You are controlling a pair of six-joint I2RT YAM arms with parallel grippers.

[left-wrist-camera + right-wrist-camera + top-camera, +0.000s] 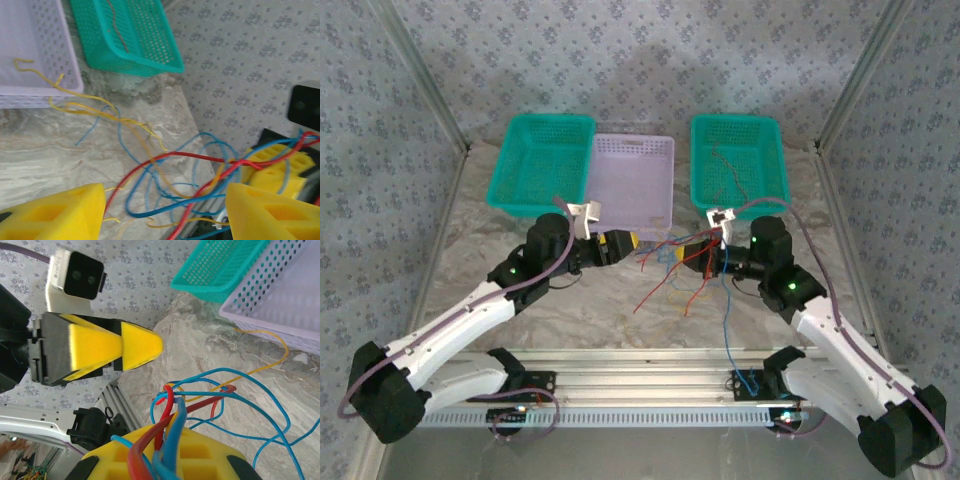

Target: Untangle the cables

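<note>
While my right gripper [165, 440] clamps a bunch of red and blue cables [168, 402] to anchor them, the limp, glossy strands loop across the marbled tabletop [240, 355]. My left gripper [165, 212] faces them, open and holding nothing. One yellow end trails into the perforated lilac basket [30, 50].

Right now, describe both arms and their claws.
The left arm and right arm each have white tubular links, black joints, a small green light and a purple-grey lead running alongside. The left claw and right claw have chunky yellow wedge fingers with recessed pockets on black mounts, beside a white camera box.
</note>
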